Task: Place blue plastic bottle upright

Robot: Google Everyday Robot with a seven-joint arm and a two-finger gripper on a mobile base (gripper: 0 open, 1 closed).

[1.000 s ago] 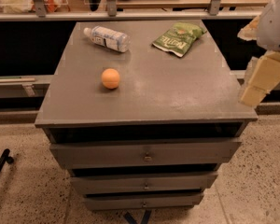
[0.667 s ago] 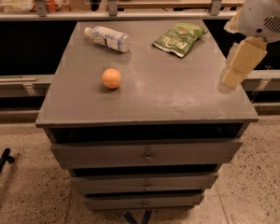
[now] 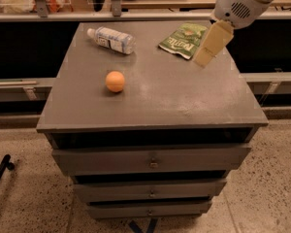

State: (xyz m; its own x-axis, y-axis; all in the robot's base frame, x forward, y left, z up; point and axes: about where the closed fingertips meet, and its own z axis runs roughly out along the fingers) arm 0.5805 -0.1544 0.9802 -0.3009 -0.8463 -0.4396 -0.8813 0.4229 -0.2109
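The blue plastic bottle (image 3: 111,39) lies on its side at the back left of the grey cabinet top (image 3: 184,96), its white cap pointing left. My gripper (image 3: 207,52) hangs from the white arm at the upper right, above the right back part of the top and just right of the green snack bag (image 3: 182,40). It is well to the right of the bottle and holds nothing that I can see.
An orange ball (image 3: 115,81) sits left of centre on the top. The cabinet has drawers (image 3: 153,161) below. A shelf rail and glass run behind the back edge. A dark rod (image 3: 0,174) lies on the speckled floor at the lower left.
The arm and gripper have swung from the cabinet's right edge back and leftward over the top, toward the snack bag. Bottle, ball and bag have not moved.
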